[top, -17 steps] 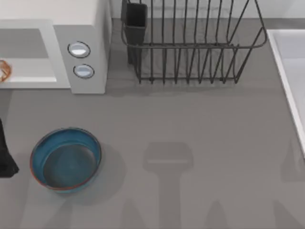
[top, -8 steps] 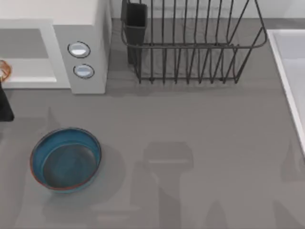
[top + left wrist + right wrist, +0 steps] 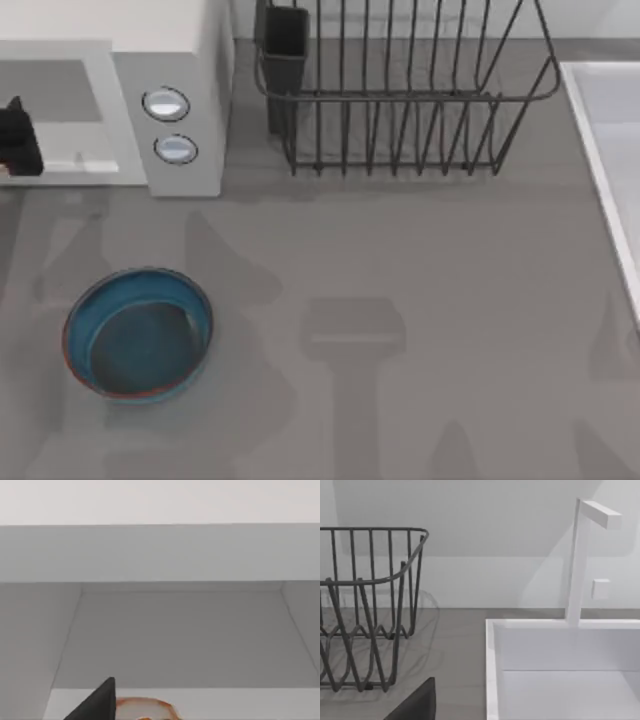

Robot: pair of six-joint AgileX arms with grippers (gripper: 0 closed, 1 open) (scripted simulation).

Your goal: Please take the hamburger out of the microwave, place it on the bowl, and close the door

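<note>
Hamburger's housing: the boxy white-grey microwave [image 3: 165, 110] is sitting at the table's far left, its cavity lying open.
Bowl: the round blue-teal bowl with reddish-brown rim [image 3: 138, 333] is waiting empty, near the microwave's front.
Left gripper: the left gripper [image 3: 18, 140] is reaching into the cavity mouth; I cannot tell how its fingers are set.
Hamburger: the small cream lump with orange-brown edges [image 3: 145, 709] is lying on the cavity floor, just beside the fingertip; its long axis is probably running across the opening.
Advice: keep low, straddle the lump across its short side.
Right arm: parked by the black wire rack [image 3: 365, 610].
</note>
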